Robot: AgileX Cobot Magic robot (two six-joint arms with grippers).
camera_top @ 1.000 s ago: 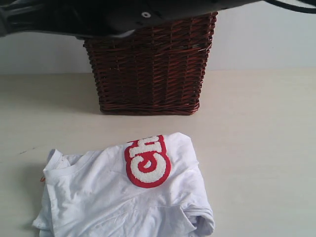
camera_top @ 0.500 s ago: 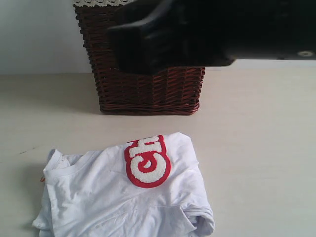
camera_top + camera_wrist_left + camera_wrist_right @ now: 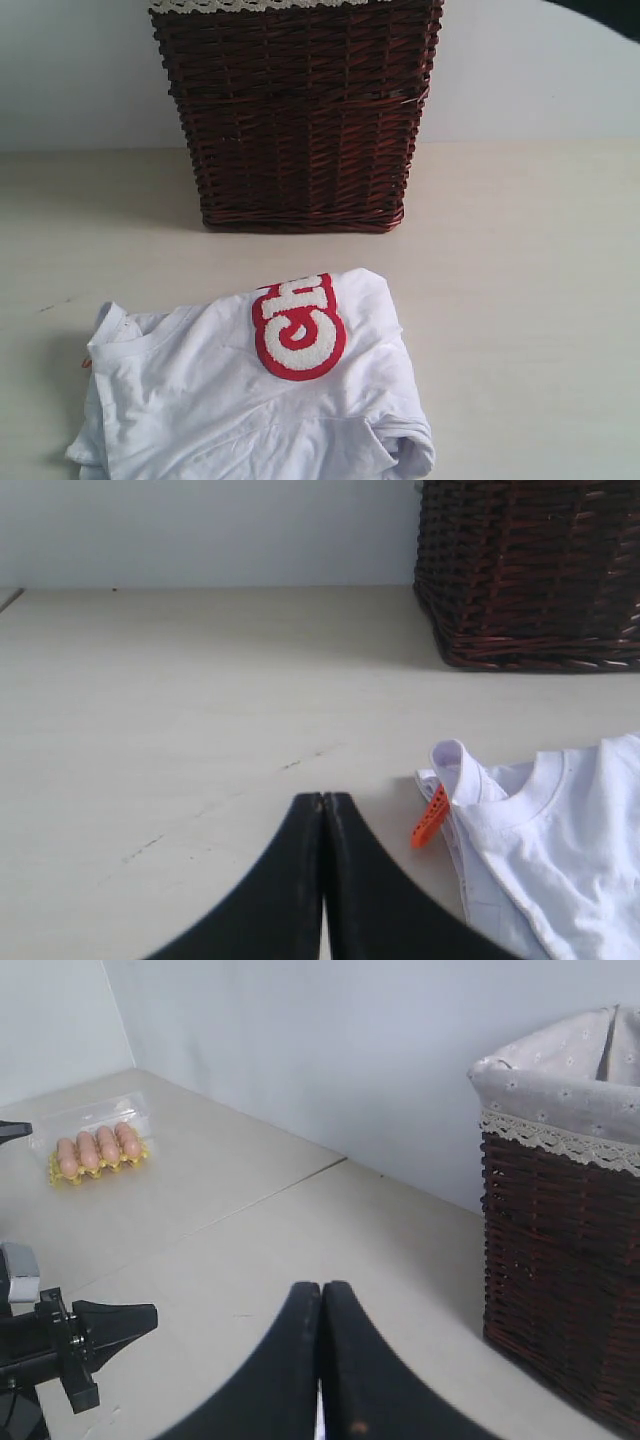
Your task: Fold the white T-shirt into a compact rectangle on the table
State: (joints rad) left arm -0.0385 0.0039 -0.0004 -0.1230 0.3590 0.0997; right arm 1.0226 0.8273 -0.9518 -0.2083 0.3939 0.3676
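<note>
Exterior view: the white T-shirt [image 3: 250,400] lies as a rough folded bundle on the near part of the desk [image 3: 530,300], in front of the wicker basket [image 3: 300,120] and apart from it. Its red-edged lettering [image 3: 298,328] faces up, and its near edge runs out of frame. Neither pincer shows here. I judge the fold close to done, though the outline is not yet a clean rectangle: the collar [image 3: 140,345] side is ragged and one near corner is rolled.

Left wrist view: the left pincer [image 3: 323,805] is closed, jaws pressed together with nothing between them, well above bare desk just beside the collar and its orange tag [image 3: 430,817]. It does not touch the surface. Risk: if I sweep these closed jaws across the cloth, they would drag the top layer and undo the fold. The desk looks smooth, so the whole bundle could also slide rather than flatten.

Right wrist view: the right pincer [image 3: 321,1295] is likewise closed and empty, and appears raised above the desk. The shirt is outside this view. The basket's lace-trimmed liner [image 3: 560,1090] is near — a careless reach could snag it or nudge the basket.

Surface and room: a pale beige desk, matt, with a few dark scuffs and a seam line; a plain pale wall [image 3: 330,1040] behind; an egg tray [image 3: 97,1150] well apart at the far side.
</note>
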